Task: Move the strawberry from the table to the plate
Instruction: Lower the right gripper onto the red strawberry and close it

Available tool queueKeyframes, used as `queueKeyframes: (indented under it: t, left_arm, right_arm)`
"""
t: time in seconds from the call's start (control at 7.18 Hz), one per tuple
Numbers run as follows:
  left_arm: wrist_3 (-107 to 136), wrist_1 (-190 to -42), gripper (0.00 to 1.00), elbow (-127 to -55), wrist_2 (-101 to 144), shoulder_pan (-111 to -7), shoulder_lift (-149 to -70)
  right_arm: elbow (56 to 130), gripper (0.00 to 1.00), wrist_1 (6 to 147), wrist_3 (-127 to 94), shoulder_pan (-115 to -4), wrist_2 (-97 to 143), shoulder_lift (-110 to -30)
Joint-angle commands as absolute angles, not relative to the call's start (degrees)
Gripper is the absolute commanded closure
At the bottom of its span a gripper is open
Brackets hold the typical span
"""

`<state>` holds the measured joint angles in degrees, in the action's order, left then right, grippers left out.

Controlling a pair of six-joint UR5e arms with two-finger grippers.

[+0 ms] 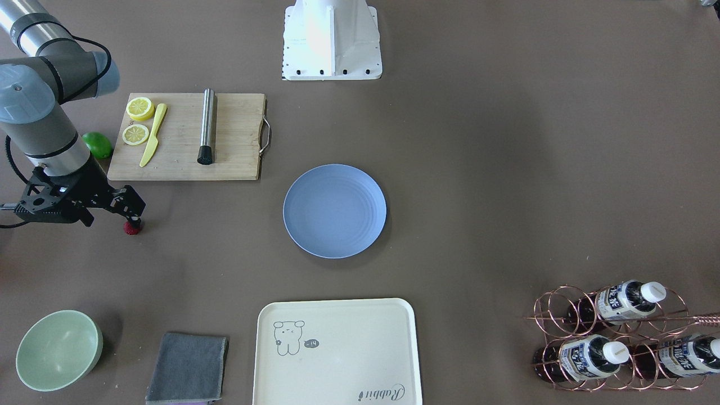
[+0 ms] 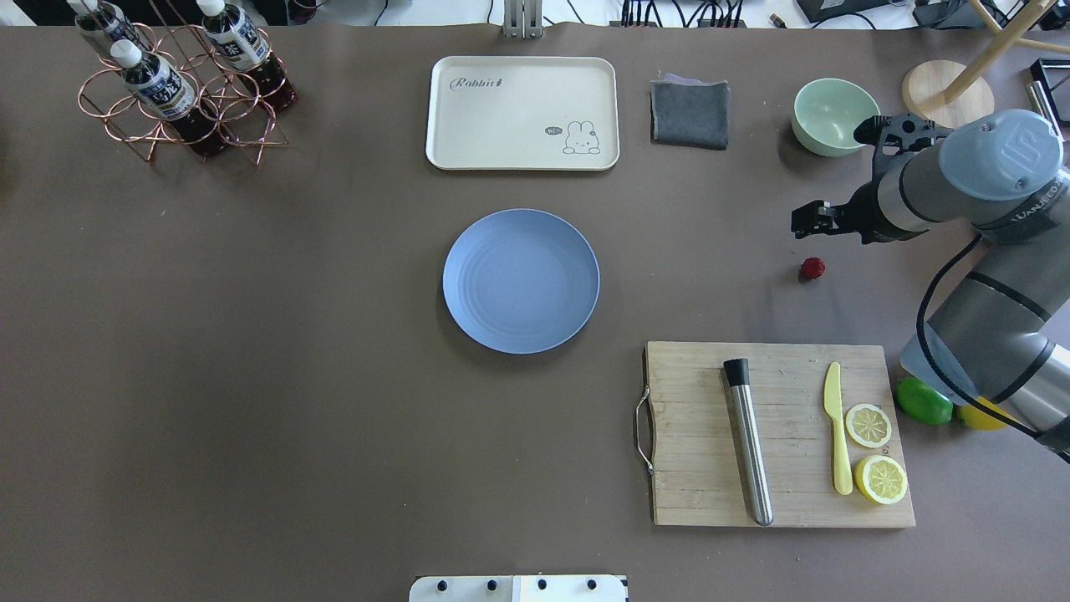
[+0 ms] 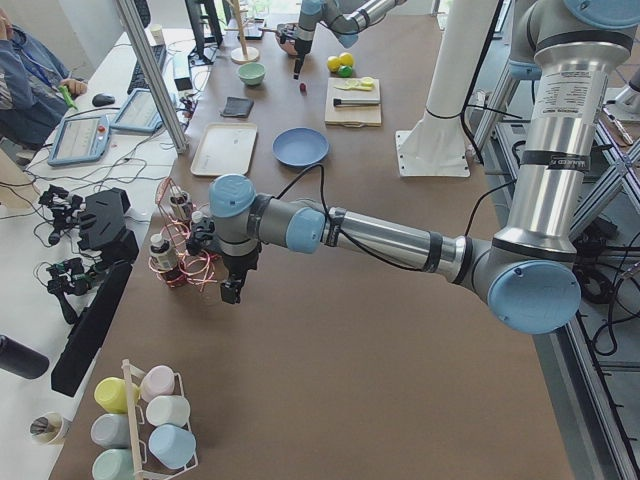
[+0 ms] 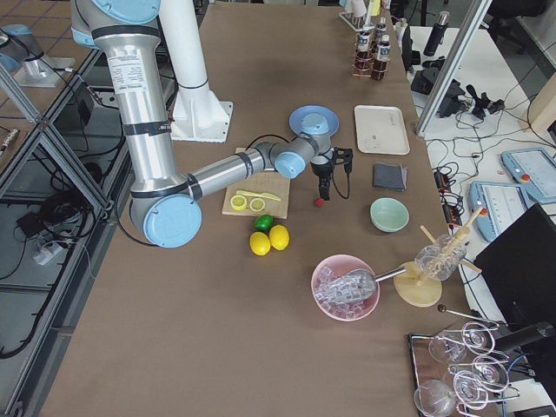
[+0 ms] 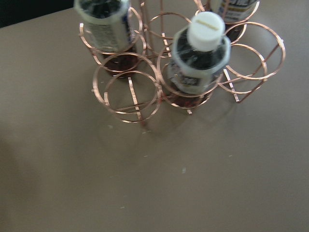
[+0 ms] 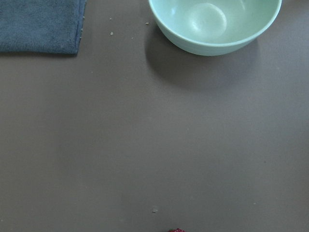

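Right, on the front-facing view the strawberry (image 1: 133, 227) sits on the table (image 1: 506, 169), well apart from the blue plate (image 1: 334, 211). My right gripper (image 1: 130, 212) hangs just over it, near the corner of the wooden cutting board (image 1: 185, 136). Its fingers are spread, not pressed together.

Overhead, the strawberry (image 2: 812, 267) lies clear of the right gripper (image 2: 804, 221), not pinched, between the plate (image 2: 521, 280) and the right arm.

From the left end, my left gripper (image 3: 232, 290) points down beside the copper bottle rack (image 3: 190, 265). I cannot judge its fingers there.

From the right end, the strawberry (image 4: 320, 203) shows as a red dot right below the right gripper (image 4: 325, 184).

The left wrist camera gives only the bottle rack (image 5: 130, 92) and its bottles (image 5: 200, 53) on the table.

The right wrist camera shows the pale green bowl (image 6: 215, 24), a grey cloth (image 6: 38, 24), and the strawberry (image 6: 176, 230) just peeking in at the bottom edge.
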<state>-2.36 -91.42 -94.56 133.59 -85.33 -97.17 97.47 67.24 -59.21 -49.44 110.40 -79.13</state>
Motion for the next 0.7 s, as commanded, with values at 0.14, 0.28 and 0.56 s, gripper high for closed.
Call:
queueKeyframes:
  t: [0.14,0.28,0.56]
  left_arm:
    - [-2.7,-91.6,0.02,-94.0,134.2,-85.7,-96.7]
    - [-2.8,-91.6,0.02,-94.4,134.3,-85.8,-96.7]
    - [-2.8,-92.1,0.02,-94.8,137.0,-85.8,-95.8]
  right_arm:
    - [95.0,0.02,67.1,-59.1,-46.3,108.9,-79.1]
    - [94.7,0.03,67.1,-59.0,-45.5,108.7,-79.0]
    - [93.4,0.10,67.1,-58.9,-45.1,108.3,-78.1]
